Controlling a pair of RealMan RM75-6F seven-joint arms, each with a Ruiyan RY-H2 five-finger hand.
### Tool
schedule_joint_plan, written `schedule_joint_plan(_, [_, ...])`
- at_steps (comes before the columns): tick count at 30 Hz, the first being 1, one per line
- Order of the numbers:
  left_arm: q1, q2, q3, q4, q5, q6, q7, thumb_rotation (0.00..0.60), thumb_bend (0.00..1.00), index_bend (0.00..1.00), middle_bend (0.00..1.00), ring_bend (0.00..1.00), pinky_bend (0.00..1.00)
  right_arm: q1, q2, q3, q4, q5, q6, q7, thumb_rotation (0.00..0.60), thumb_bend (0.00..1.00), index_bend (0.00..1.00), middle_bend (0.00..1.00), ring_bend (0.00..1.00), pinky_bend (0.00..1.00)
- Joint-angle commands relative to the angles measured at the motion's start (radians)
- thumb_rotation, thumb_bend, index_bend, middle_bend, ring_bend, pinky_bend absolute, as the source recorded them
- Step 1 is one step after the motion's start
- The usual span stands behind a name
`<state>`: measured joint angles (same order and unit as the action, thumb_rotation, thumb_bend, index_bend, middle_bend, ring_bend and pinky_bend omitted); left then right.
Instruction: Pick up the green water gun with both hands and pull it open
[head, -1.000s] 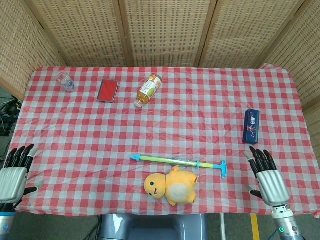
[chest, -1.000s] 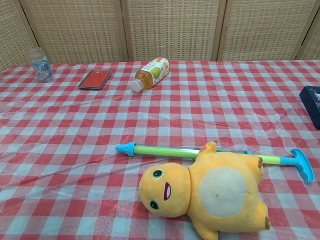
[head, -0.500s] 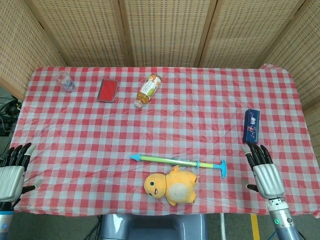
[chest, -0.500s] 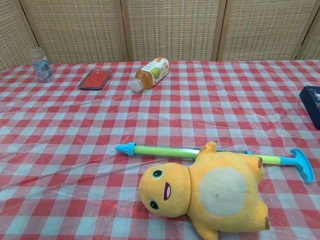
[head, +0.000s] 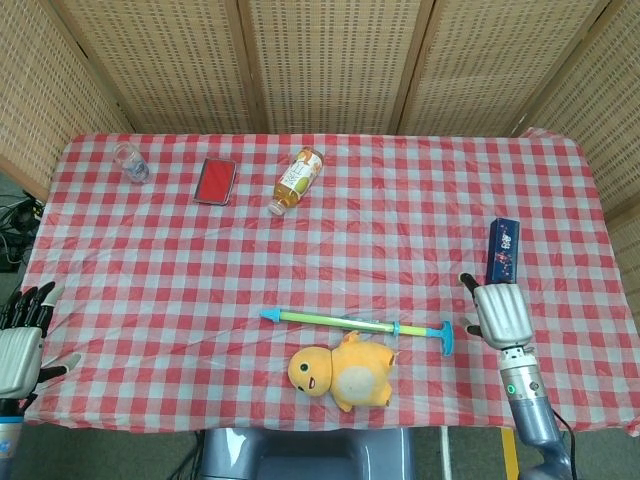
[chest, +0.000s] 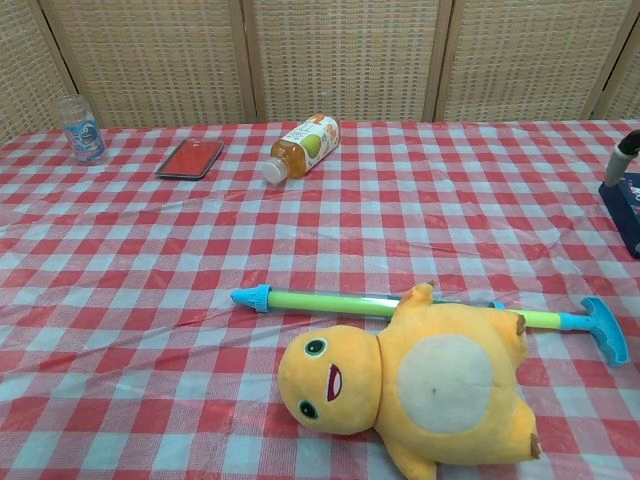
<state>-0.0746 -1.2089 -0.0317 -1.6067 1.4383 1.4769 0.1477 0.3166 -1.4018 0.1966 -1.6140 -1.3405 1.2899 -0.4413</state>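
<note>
Since a second ago the right hand (head: 502, 311) has moved inward, empty, fingers loosely apart, near the green water gun (head: 355, 324)'s blue handle. Left hand (head: 20, 345), fingers spread, holds nothing at the table (head: 420, 220) edge. The gun lies touching the yellow plush toy (head: 343, 373).

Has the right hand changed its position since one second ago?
Yes. In the head view the right hand is now further left and further up the table, closer to the water gun's blue handle and beside the dark blue box.

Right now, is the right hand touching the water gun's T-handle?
Apart. The head view shows checked cloth between the right hand and the blue T-handle of the green water gun.
</note>
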Motion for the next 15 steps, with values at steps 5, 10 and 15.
schedule_joint_plan(5, [-0.007, 0.002, -0.011, 0.006, -0.015, -0.015, -0.017, 0.6, 0.06, 0.0, 0.0, 0.0, 0.0, 0.041, -0.043, 0.005, -0.042, 0.163, -0.076, -0.155, 0.6, 0.35, 0.49, 1.0, 1.0, 0.7])
schedule_joint_plan(10, [-0.008, 0.007, -0.014, 0.004, -0.02, -0.02, -0.029, 0.6, 0.06, 0.0, 0.0, 0.0, 0.0, 0.064, -0.09, -0.008, -0.013, 0.231, -0.097, -0.202, 0.6, 0.41, 0.51, 1.0, 1.0, 0.7])
schedule_joint_plan(15, [-0.005, 0.011, -0.014, 0.001, -0.016, -0.012, -0.033, 0.6, 0.06, 0.0, 0.0, 0.0, 0.0, 0.069, -0.104, -0.022, -0.002, 0.252, -0.091, -0.213, 0.6, 0.42, 0.52, 1.0, 1.0, 0.7])
